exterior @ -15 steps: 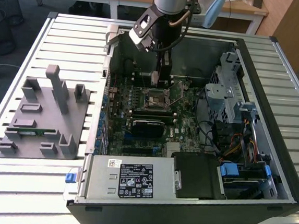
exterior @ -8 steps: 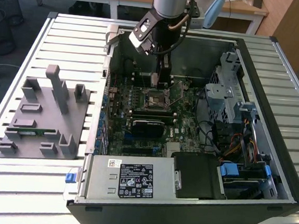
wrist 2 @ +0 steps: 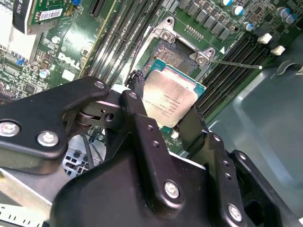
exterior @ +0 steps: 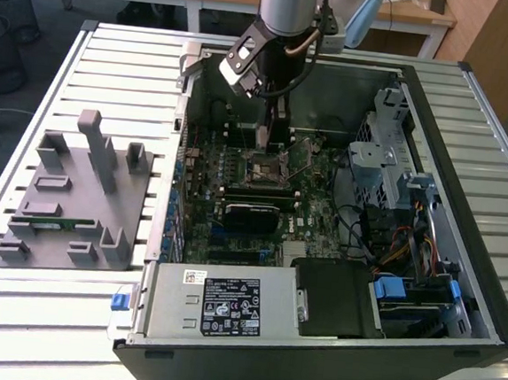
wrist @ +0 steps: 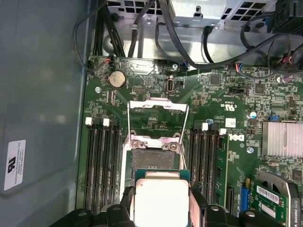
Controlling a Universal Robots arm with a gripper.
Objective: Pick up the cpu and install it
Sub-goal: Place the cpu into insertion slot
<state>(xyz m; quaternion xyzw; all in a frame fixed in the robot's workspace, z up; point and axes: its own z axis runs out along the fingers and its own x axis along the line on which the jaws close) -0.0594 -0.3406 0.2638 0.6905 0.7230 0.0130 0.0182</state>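
Starting left, tray: grey fixture at the exterior view's left, outside the case. A green stick lies in one slot, and the gripper is nowhere near it.

Case: lying open on the slatted table, board facing up.

Gripper: hanging straight down into the case, over the middle of the board. It's the only arm here, so no question of which one is nearer.

Grip: fingers closed in on two opposite edges of the cpu, silver top showing between them. The hold looks solid to me.

Cpu: up in the gripper, not seated. In the first wrist view the cpu sits between the two fingers.

Socket: right under and slightly ahead of the cpu, with the load plate flipped up beyond it. So the target lies down and a touch forward from the gripper, toward that plate.

Alignment: cpu edges look square to the socket frame in the first wrist view. The second wrist view makes it look a bit tilted, and I can't tell if a corner is already touching the socket.

Drive cage: on the exterior view's right, well apart from the gripper.
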